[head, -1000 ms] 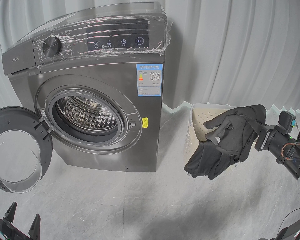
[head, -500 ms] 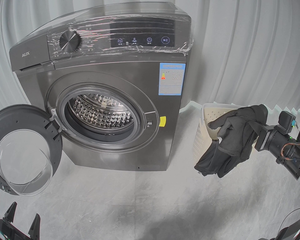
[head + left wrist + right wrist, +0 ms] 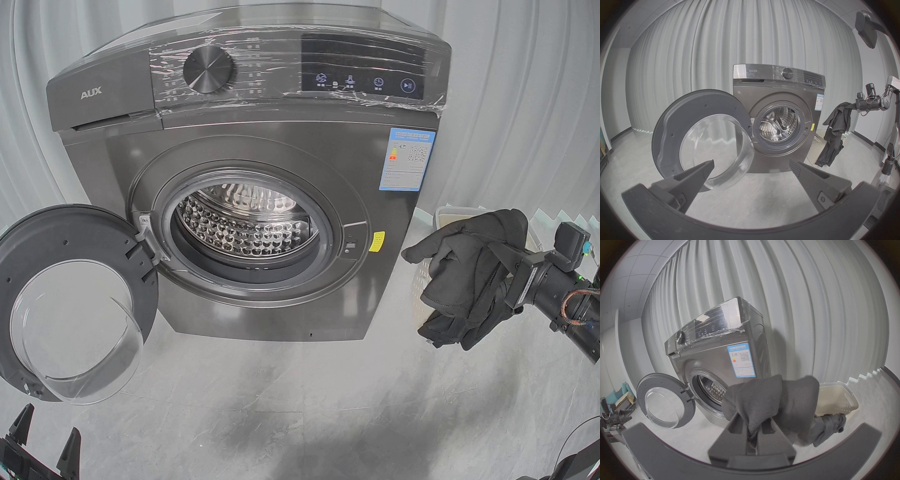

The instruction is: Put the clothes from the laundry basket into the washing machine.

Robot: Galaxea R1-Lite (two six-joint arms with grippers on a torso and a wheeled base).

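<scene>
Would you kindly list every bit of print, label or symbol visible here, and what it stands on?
Brand logo, pale capitals: washing machine, drawer front.
Blue label, front panel: coloured bars, square code; wording too small.
Yellow sticker, beside the door opening: unreadable.
Lit icons, including play/pause, on the wrapped control panel: captions blurred.
Print around the dial: too small.
</scene>
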